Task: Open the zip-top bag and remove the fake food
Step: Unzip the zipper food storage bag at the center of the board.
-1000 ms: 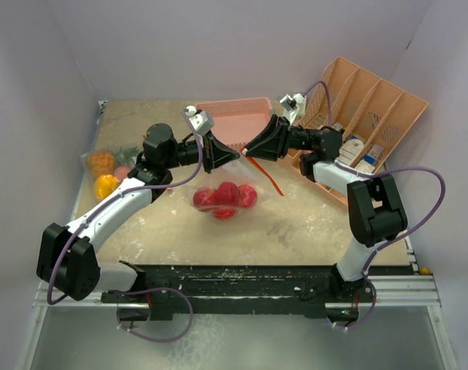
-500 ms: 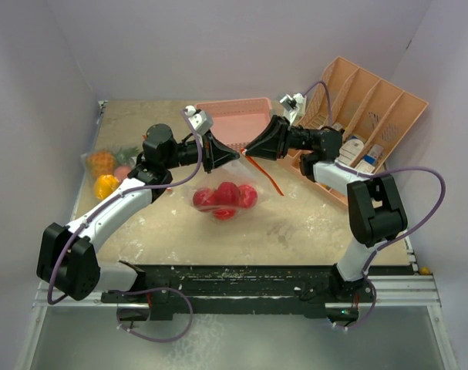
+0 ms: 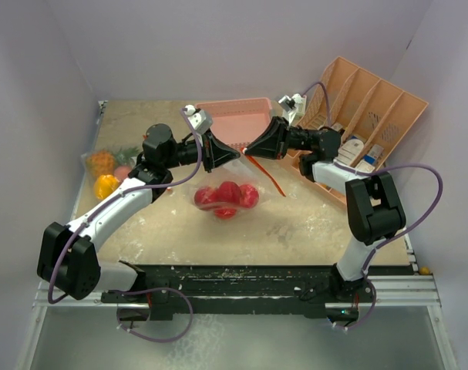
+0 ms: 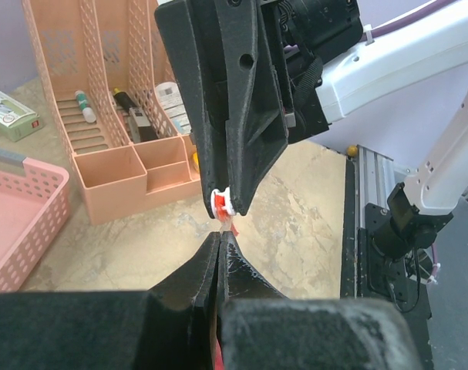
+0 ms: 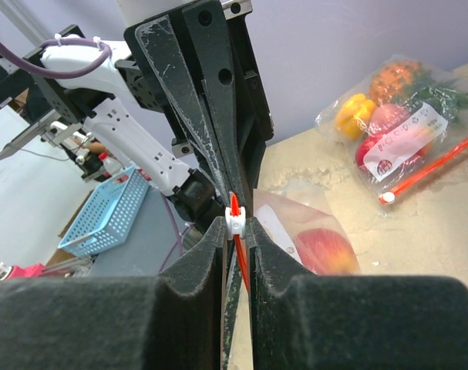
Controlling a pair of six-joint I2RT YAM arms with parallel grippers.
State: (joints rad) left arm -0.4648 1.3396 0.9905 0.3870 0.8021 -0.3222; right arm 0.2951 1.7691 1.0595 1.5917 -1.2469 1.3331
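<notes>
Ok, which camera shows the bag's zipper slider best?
Right wrist: the white slider sits centered, pinched in the right claw. Left wrist shows it at that claw's tip; top view too small to tell.

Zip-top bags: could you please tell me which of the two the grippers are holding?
The bag of red fruits at mid-table, its top pinched by the left gripper and right gripper; the pineapple bag lies untouched at the left edge.

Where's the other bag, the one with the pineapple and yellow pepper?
In the overhead view the pineapple bag lies at the table's left edge, just left of the left arm, well apart from the red-fruit bag in the middle.
</notes>
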